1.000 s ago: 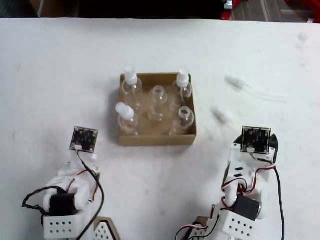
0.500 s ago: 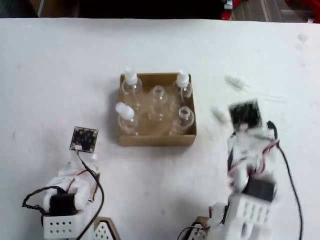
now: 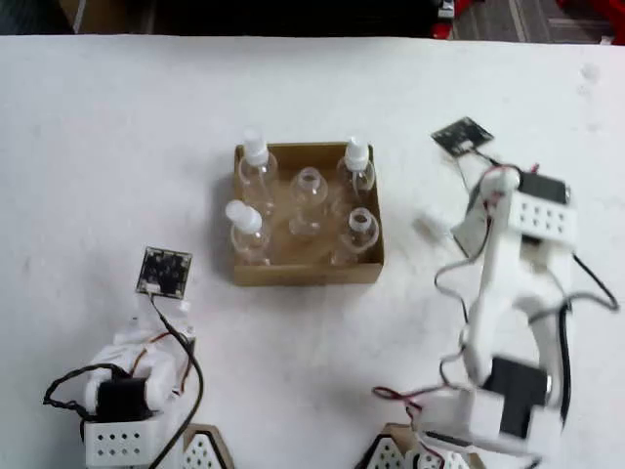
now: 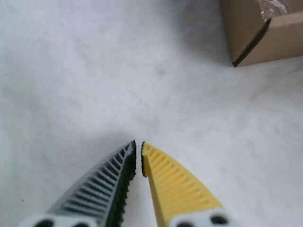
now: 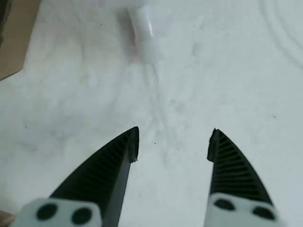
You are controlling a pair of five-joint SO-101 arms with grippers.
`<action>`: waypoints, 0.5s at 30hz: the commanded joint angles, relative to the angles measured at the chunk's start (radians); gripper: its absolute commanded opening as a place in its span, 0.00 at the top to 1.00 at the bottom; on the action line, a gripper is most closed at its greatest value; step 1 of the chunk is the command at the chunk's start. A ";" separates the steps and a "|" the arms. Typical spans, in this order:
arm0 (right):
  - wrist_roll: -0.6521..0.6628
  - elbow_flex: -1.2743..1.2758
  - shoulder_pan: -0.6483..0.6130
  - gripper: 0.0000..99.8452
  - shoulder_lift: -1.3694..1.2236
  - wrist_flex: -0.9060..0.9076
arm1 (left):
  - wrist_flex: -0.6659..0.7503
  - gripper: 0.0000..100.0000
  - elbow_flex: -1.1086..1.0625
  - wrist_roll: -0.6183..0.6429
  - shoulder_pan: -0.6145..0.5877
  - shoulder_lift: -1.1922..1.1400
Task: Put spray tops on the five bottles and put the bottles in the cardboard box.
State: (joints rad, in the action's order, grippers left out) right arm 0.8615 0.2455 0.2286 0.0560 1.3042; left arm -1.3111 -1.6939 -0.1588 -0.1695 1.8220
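The cardboard box [image 3: 305,272] holds five clear bottles. Three carry white spray tops: back left [image 3: 256,164], back right [image 3: 356,166] and front left [image 3: 244,231]. The middle bottle [image 3: 308,195] and the front right bottle [image 3: 359,231] have bare necks. A loose white spray top [image 3: 433,223] [image 5: 144,30] with a thin tube lies on the table right of the box. My right arm [image 3: 508,244] stretches out toward it; my right gripper [image 5: 173,142] is open, a short way back from the top, holding nothing. My left gripper [image 4: 138,156] is shut and empty near the box's front left corner [image 4: 258,45].
The white table [image 3: 117,127] has free room left of and behind the box. My left arm [image 3: 137,371] stays folded at the front left edge. A corner of the box [image 5: 12,42] shows beside the loose spray top.
My right arm has swung out from its folded pose at the front right, forward toward the loose spray top beside the box. The left arm and the bottles have not moved.
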 commanded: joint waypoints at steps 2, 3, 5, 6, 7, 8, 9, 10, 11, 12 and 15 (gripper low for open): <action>0.043 -0.180 -0.081 0.79 -0.139 0.076 | 0.023 0.97 0.002 -0.006 0.013 0.008; 0.043 -0.207 -0.093 0.79 -0.165 0.082 | 0.023 0.97 0.002 -0.006 0.013 0.008; 0.043 -0.250 -0.108 0.79 -0.209 0.084 | 0.023 0.97 0.002 -0.006 0.013 0.008; 0.043 -0.270 -0.116 0.79 -0.231 0.084 | 0.023 0.97 0.002 -0.006 0.013 0.008; 0.043 -0.287 -0.120 0.79 -0.251 0.084 | 0.023 0.97 0.002 -0.006 0.013 0.008; 0.043 -0.301 -0.124 0.79 -0.271 0.084 | 0.023 0.97 0.002 -0.006 0.013 0.008; 0.044 -0.313 -0.128 0.79 -0.288 0.084 | 0.023 0.97 0.002 -0.006 0.013 0.008; 0.046 -0.324 -0.131 0.79 -0.305 0.084 | 0.023 0.97 0.002 -0.006 0.013 0.008; 0.049 -0.331 -0.131 0.79 -0.318 0.084 | 0.023 0.97 0.002 -0.006 0.013 0.008; 0.049 -0.342 -0.133 0.79 -0.332 0.084 | 0.023 0.97 0.002 -0.006 0.013 0.008; 0.049 -0.379 -0.145 0.79 -0.380 0.084 | 0.023 0.97 0.002 -0.006 0.013 0.008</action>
State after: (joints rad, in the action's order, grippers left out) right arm 0.8953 -0.0721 0.1043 -0.3122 1.3794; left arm -1.3111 -1.6939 -0.1588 -0.1695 1.8220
